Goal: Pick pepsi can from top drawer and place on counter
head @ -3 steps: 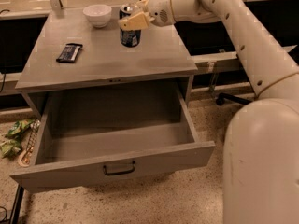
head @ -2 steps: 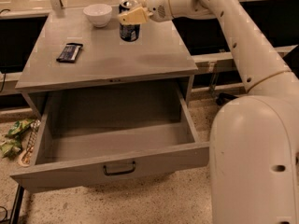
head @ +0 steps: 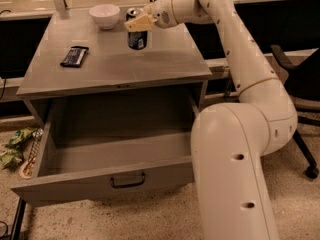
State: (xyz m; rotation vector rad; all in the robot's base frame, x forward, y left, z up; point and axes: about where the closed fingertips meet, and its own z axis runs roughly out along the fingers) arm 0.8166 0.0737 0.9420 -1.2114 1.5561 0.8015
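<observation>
Starting nearest you, the top drawer (head: 115, 156) hangs open. Beyond, on the counter (head: 115, 66), the gripper (head: 132, 25) has its fingers (head: 141, 22) clamped on the pepsi can (head: 136, 40). Confirm it stands flat, then release gently.

You have dim, warm overhead light: a pale sheen on the tabletop (head: 125, 66), shadow deep inside the top drawer (head: 100, 181), and the end effector (head: 136, 24) at the top of the pepsi can (head: 137, 39) evenly lit.
</observation>
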